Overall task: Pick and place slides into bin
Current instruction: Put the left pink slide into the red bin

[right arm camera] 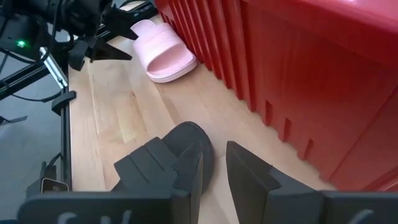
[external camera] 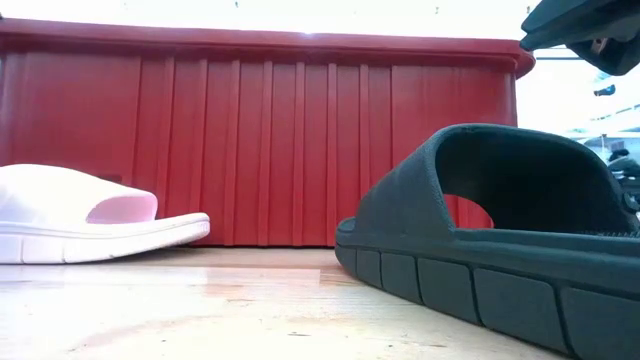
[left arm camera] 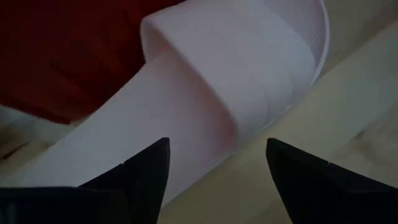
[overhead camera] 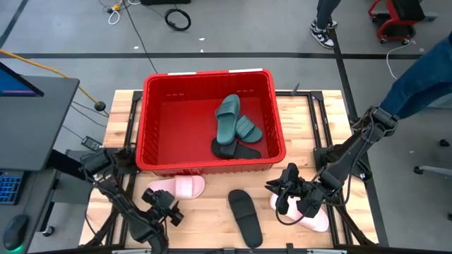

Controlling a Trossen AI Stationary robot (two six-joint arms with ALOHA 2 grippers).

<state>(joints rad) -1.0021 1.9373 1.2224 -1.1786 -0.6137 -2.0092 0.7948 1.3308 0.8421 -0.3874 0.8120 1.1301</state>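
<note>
The red bin (overhead camera: 209, 161) stands at the table's middle and holds two dark green slides (overhead camera: 229, 114) and a black slide (overhead camera: 234, 149). In front of it lie a pale pink slide (overhead camera: 178, 187), a black slide (overhead camera: 245, 215) and a second pink slide (overhead camera: 318, 220), which is partly under my right arm. My left gripper (overhead camera: 164, 209) is open at the left pink slide's middle. My right gripper (overhead camera: 281, 194) is empty, between the black slide and the right pink slide. Its fingers (right arm camera: 214, 158) stand a narrow gap apart. My left gripper comes at the left pink slide from the table's near side, slanting down, with its open fingers (left arm camera: 149, 174) by the rear edge of the strap. I cannot tell whether they touch it. The slide lies flat on the table.
The bin's front wall (external camera: 260, 150) rises close behind the slides on the table. Bare wood lies between the left pink slide and the black slide (right arm camera: 189, 134). A person's legs show beyond the table's far right corner (overhead camera: 424, 70).
</note>
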